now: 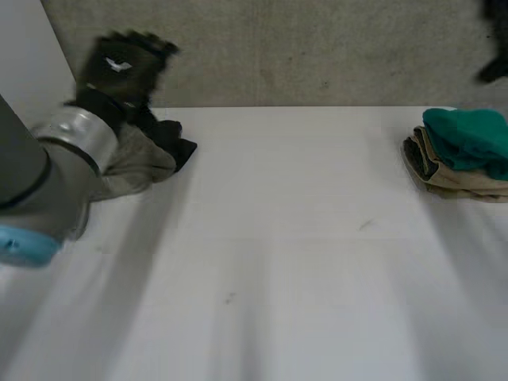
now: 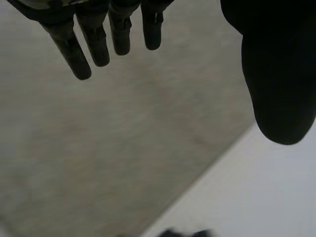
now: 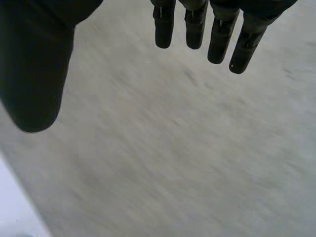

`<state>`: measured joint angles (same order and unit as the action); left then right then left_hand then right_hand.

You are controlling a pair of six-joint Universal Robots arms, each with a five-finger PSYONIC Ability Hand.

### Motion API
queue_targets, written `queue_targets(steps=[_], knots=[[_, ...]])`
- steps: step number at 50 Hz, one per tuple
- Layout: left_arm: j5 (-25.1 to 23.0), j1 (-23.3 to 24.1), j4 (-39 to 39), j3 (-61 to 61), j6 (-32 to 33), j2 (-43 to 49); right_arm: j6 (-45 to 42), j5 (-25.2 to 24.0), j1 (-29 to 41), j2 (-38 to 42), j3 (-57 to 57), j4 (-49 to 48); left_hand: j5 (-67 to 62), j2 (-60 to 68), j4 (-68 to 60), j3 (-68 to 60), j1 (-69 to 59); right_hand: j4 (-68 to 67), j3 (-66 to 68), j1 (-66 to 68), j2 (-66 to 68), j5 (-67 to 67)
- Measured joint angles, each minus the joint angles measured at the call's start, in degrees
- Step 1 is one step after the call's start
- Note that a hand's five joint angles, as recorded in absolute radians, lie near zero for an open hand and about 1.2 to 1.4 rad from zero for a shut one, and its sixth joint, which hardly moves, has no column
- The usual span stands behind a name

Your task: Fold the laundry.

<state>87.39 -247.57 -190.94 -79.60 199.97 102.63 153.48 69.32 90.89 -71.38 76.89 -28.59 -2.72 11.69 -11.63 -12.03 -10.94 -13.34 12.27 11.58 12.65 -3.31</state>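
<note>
The left hand (image 1: 127, 63) hovers spread, empty, near a crumpled pile (image 1: 147, 159), probably about to pick from it. The right hand (image 3: 34, 64) is spread, empty. A folded stack (image 1: 460, 155) sits well apart from the pile.

Crumpled pile (image 1: 147, 155) at the table's (image 1: 278, 254) far left, left hand (image 1: 123, 63) above it near the back edge; folded stack (image 1: 460, 155), one garment on another, far right, well apart.
</note>
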Motion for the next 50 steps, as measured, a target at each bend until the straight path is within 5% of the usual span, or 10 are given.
queue_targets(steps=[5,10,17,31,33,35,50], knots=[[0.0,-7.0,-3.1,2.7,0.6,5.1,2.1,-2.1,8.2,-2.8,10.2,-0.6,0.0,0.0,0.1,0.1,0.0,0.0,0.0,0.0,0.0,0.0],[-6.1,-15.5,-2.1,8.3,2.2,15.7,1.6,-2.8,14.5,-3.3,19.4,-2.1,0.0,0.0,0.1,0.1,0.0,0.0,0.0,0.0,0.0,0.0],[-12.3,-20.3,-1.3,18.2,6.0,30.1,-1.6,-2.5,16.8,-2.6,26.4,-2.9,0.0,0.2,-0.2,0.0,-0.3,0.0,0.0,0.0,0.0,0.0],[-13.7,-20.6,-7.2,33.5,11.1,49.5,-3.1,-2.2,15.4,-2.1,31.3,-2.5,-19.8,21.1,-21.0,-20.5,-22.8,0.0,0.0,0.0,0.0,0.0],[-13.6,-20.4,-7.5,34.9,11.0,50.7,-3.1,-2.2,15.3,-2.1,31.7,-2.4,-39.8,41.2,-41.5,-40.5,-45.5,0.0,0.0,0.0,0.0,0.0],[-13.3,-20.2,-7.9,35.7,10.9,51.2,-3.0,-2.2,15.0,-2.1,31.9,-2.3,-49.4,51.3,-51.1,-49.9,-54.8,0.0,0.0,0.0,0.0,0.0],[-8.6,-12.8,-15.1,19.8,4.2,31.8,-3.1,-2.0,12.7,-2.8,32.4,-2.2,-53.1,56.6,-56.9,-56.0,-55.8,0.0,0.0,0.0,0.0,0.0]])
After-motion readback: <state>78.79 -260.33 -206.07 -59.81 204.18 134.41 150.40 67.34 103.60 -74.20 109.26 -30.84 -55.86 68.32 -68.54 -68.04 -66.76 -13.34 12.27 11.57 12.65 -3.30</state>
